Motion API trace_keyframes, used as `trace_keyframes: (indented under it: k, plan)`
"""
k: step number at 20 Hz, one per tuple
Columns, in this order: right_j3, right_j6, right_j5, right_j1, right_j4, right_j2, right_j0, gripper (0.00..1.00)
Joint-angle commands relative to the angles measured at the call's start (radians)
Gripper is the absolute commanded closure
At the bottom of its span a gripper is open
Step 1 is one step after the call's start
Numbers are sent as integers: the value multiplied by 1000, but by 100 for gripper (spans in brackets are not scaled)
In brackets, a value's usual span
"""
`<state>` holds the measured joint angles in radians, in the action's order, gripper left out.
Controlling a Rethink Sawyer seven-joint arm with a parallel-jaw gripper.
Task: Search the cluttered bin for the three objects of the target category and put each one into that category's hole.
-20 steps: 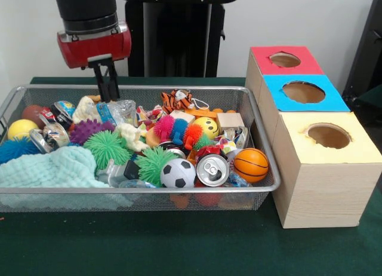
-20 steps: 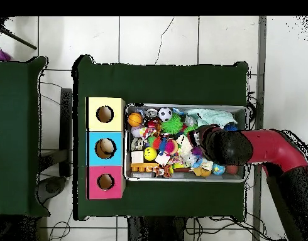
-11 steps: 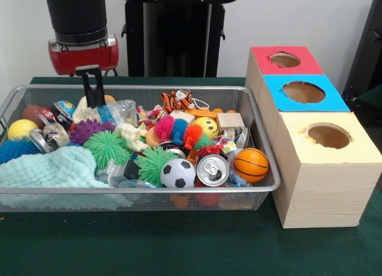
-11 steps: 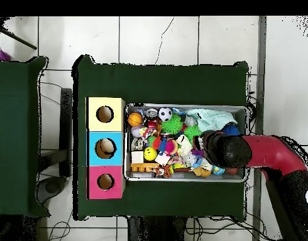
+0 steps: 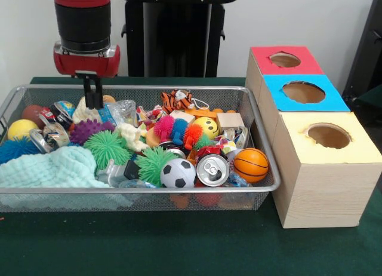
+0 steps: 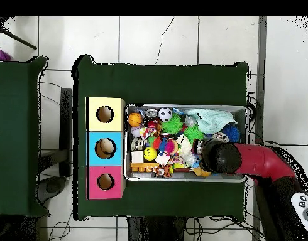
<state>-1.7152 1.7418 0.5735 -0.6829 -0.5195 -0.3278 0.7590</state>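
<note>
1. The red and black arm comes down over the far left part of the silver wire mesh bin [image 5: 256,117], and its black pincer [image 5: 92,97] hangs upright just above the clutter there.
2. The pincer's fingers stand close together with nothing seen between them.
3. Its tips sit right over a cream plush toy [image 5: 85,112], next to a crumpled clear plastic wrapper [image 5: 123,110]; I cannot tell if they touch the toy.
4. From above, the arm's dark wrist [image 6: 217,157] covers the corner of the bin on the side away from the boxes.
5. The bin rests on the green-covered bench [image 5: 179,240] and is full: a purple spiky ball [image 5: 89,130], a green spiky ball [image 5: 106,147], a mint green cloth [image 5: 51,168], a black and white soccer ball [image 5: 178,173], a small orange basketball [image 5: 250,164], a silver drink can [image 5: 212,169], a yellow smiley ball [image 5: 207,127] and an orange striped tiger plush [image 5: 177,100].
6. Beside the bin stand three wooden boxes in a row, each with a round hole: a yellow-topped box [image 5: 327,138], a blue-topped box [image 5: 304,92] and a red-topped box [image 5: 285,60].
</note>
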Motion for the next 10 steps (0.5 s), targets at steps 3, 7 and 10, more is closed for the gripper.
trace_keyframes:
  k: [3,7,10]
  plan:
    - [-30,493,-79,44,139,231,-111,100]
    - [-43,584,-119,70,194,287,-166,100]
    - [-39,625,-146,91,226,310,-192,100]
